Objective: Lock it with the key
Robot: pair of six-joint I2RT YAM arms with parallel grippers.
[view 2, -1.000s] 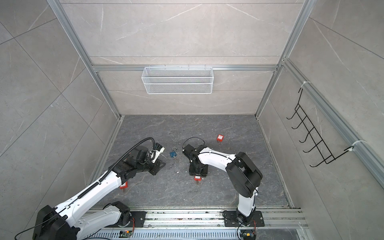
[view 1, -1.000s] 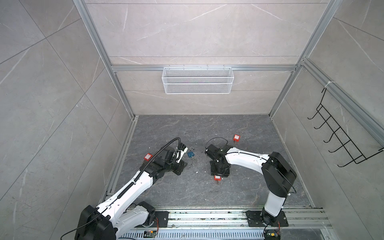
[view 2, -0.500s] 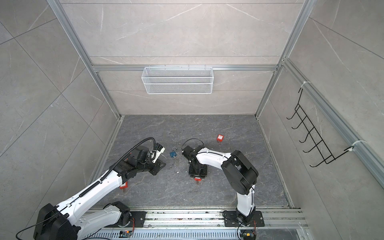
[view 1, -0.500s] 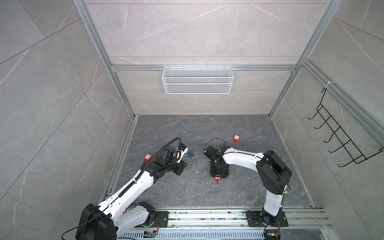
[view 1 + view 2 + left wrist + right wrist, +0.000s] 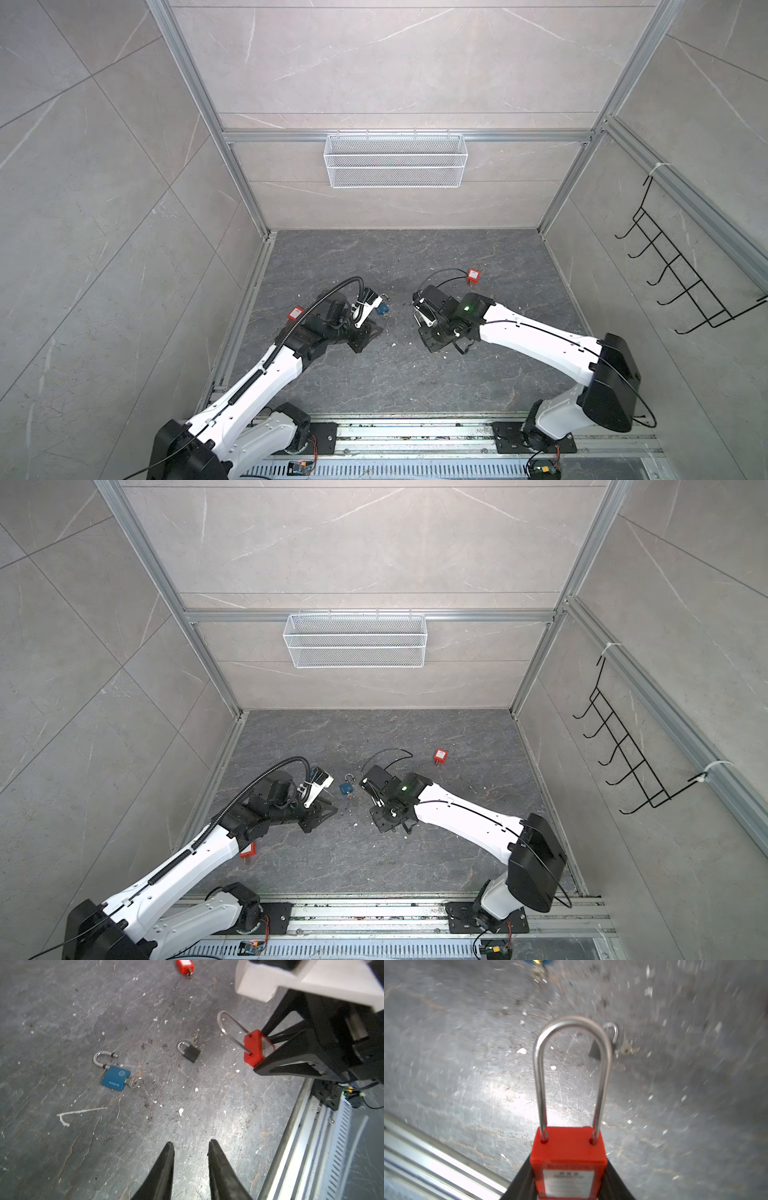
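Note:
My right gripper is shut on the body of a red padlock. Its long steel shackle points away from the fingers, with both legs entering the body. The left wrist view shows that lock clamped between black fingers above the floor. A blue padlock lies flat with its shackle swung open and a key in its base. My left gripper hovers open and empty, short of the blue padlock. The held lock's keyhole end is hidden.
A small black padlock lies on the floor with a key beside it. Another red padlock lies further back, and a third sits under my left arm. A metal rail edges the front. White chips litter the slate floor.
My right gripper has narrowed onto the red padlock and swung with it, so the lock no longer shows below the gripper in the top views. The left arm has barely moved.

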